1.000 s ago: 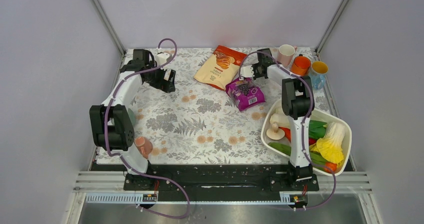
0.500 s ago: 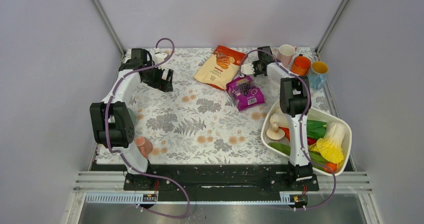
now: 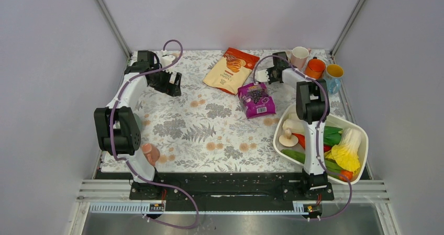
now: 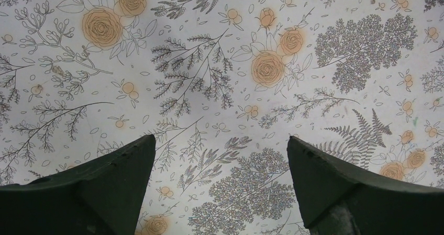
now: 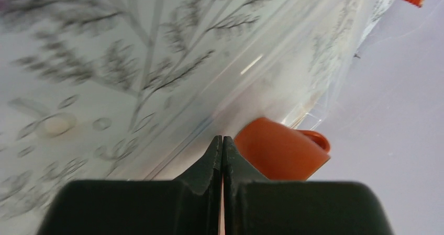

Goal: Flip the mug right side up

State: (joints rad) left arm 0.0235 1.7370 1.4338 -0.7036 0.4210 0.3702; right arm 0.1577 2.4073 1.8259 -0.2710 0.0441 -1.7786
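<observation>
Three mugs stand together at the back right: a cream mug (image 3: 300, 56), an orange mug (image 3: 315, 67) and a blue mug (image 3: 333, 76) with a yellow inside. A pink mug (image 3: 150, 153) lies by the left arm's base. None of the three at the back is upside down. My right gripper (image 3: 268, 73) is shut and holds nothing, left of the cream mug. In the right wrist view the orange mug (image 5: 280, 152) sits just beyond the closed fingertips (image 5: 222, 141), not touching them. My left gripper (image 3: 171, 83) hangs wide open over bare tablecloth at the back left (image 4: 220, 141).
An orange snack bag (image 3: 230, 70) and a purple packet (image 3: 256, 99) lie at the back middle. A white tub (image 3: 361, 161) of toy vegetables sits at the front right beside the right arm. Enclosure walls stand close behind the mugs.
The right wrist shifted slightly at the back and the purple packet turned a little. The left gripper drew back a touch and then held still. Both grippers kept their states.
</observation>
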